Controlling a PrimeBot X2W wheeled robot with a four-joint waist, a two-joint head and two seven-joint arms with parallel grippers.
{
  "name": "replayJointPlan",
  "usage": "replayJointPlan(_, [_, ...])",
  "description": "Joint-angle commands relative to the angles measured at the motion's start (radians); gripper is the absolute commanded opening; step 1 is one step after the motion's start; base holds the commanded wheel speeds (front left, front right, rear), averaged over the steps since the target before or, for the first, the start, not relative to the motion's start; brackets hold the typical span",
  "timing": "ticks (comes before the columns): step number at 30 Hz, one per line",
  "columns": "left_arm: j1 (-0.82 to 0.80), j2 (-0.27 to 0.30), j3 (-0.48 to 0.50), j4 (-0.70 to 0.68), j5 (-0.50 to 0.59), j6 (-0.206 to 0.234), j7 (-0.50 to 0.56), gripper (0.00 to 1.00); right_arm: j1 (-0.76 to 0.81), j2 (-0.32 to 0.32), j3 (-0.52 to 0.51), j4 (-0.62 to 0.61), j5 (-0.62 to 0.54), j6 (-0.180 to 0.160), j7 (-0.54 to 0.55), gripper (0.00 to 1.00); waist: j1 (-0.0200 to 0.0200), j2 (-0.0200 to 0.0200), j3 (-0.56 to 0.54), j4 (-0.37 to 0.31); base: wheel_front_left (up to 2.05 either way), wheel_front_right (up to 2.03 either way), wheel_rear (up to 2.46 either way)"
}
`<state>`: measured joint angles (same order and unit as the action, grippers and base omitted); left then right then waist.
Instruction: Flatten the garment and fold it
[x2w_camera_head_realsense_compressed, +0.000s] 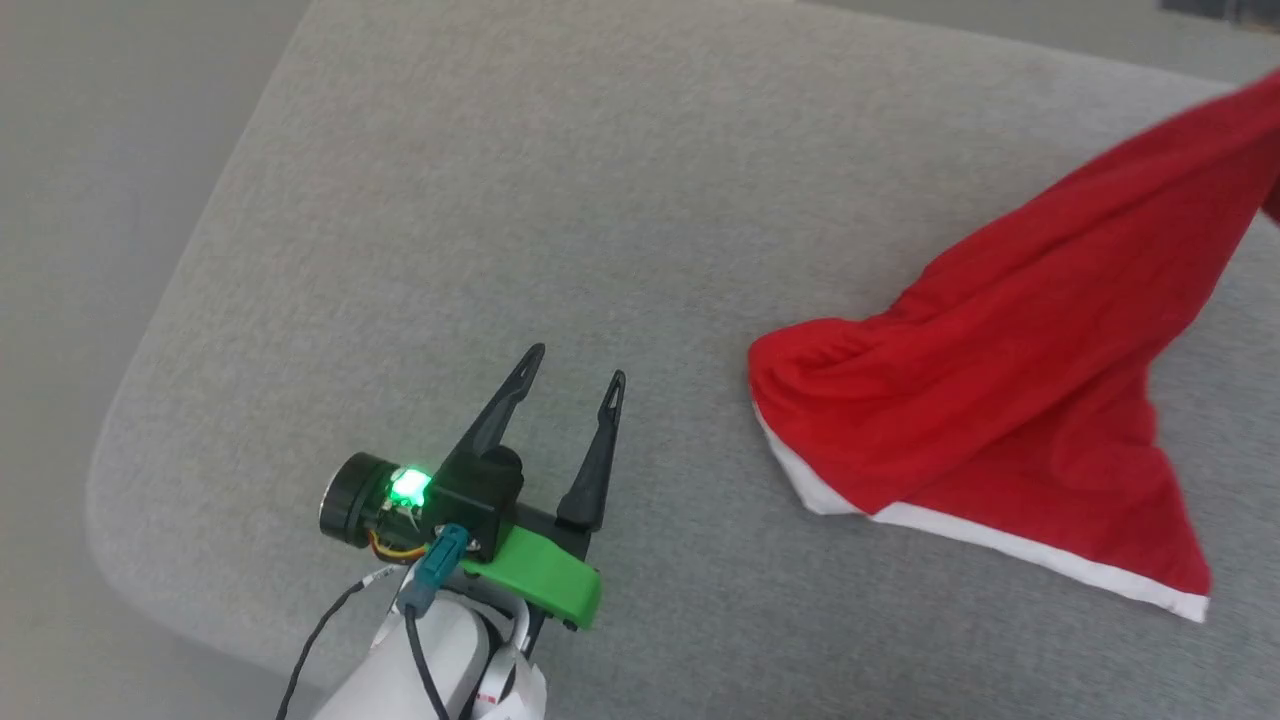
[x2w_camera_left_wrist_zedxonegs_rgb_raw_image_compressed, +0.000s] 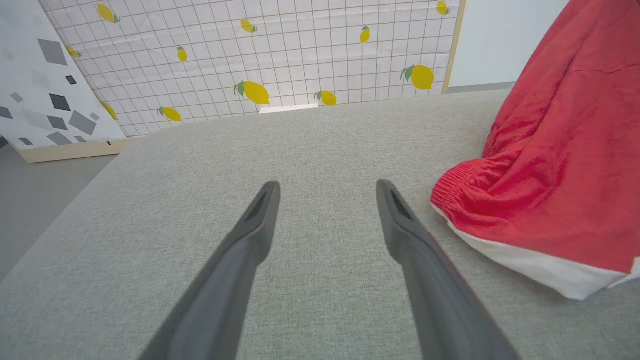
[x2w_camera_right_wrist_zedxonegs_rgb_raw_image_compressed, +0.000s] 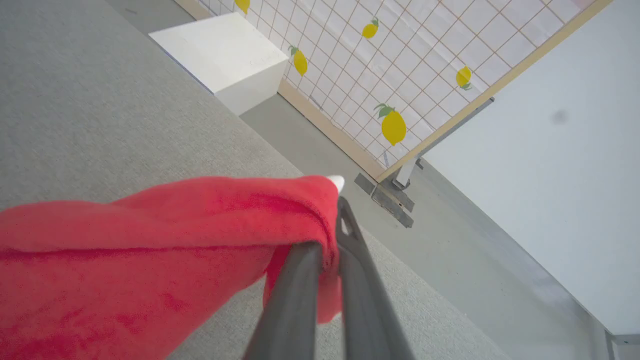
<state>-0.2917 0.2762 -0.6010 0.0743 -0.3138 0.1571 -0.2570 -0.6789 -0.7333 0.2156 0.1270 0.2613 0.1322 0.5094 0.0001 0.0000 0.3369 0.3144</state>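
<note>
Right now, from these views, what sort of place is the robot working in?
Probably a staged test room, not a home: a grey upholstered platform, a freestanding lemon-print partition, and a white box.

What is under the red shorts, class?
The shorts partly rest on the grey cushion, which shows beside them. The patch directly beneath, and anything on it, is covered by the cloth.

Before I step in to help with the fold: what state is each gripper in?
Left gripper: open, holding nothing.
Right gripper: shut on the red garment.
</note>
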Motion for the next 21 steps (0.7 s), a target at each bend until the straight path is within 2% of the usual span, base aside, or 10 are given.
replayJointPlan(1, [-0.018, -0.01, 0.002, -0.001, 0.009, -0.004, -0.005, 1.0, -0.05, -0.003, 0.031, 0.042, -0.009, -0.002, -0.025, 0.0, -0.0001, 0.0, 0.045, 0.044, 0.0, 0.0, 0.0])
replayJointPlan(5, [-0.024, -0.021, 0.009, -0.001, 0.015, -0.008, -0.005, 1.0, -0.157, -0.005, 0.098, 0.167, -0.038, -0.002, -0.09, 0.0, -0.0001, 0.0, 0.062, 0.056, 0.0, 0.0, 0.0])
replayJointPlan(9, [-0.027, -0.031, 0.018, 0.0, 0.022, -0.009, -0.005, 1.0, -0.215, 0.024, 0.122, 0.282, -0.044, -0.002, -0.13, 0.0, -0.0001, 0.0, 0.069, 0.054, 0.0, 0.0, 0.0])
replayJointPlan(10, [-0.028, -0.034, 0.021, 0.0, 0.023, -0.01, -0.005, 1.0, -0.218, 0.032, 0.137, 0.307, -0.046, -0.002, -0.138, 0.6, -0.0001, 0.0, 0.068, 0.052, 0.0, 0.0, 0.0])
replayJointPlan(11, [-0.028, -0.036, 0.023, 0.001, 0.024, -0.011, -0.005, 1.0, -0.216, 0.039, 0.152, 0.325, -0.041, -0.002, -0.142, 1.0, -0.0001, 0.0, 0.066, 0.049, 0.0, 0.0, 0.0])
replayJointPlan(14, [-0.031, -0.038, 0.034, 0.004, 0.025, -0.013, -0.005, 1.0, -0.202, 0.061, 0.201, 0.372, -0.004, -0.002, -0.155, 1.0, -0.0001, 0.0, 0.052, 0.033, 0.0, 0.0, 0.0])
replayJointPlan(21, [-0.043, -0.012, 0.049, 0.016, 0.044, -0.028, -0.005, 1.0, -0.172, 0.103, 0.229, 0.405, 0.122, -0.002, -0.229, 1.0, -0.0001, 0.0, -0.023, -0.015, 0.0, 0.0, 0.0])
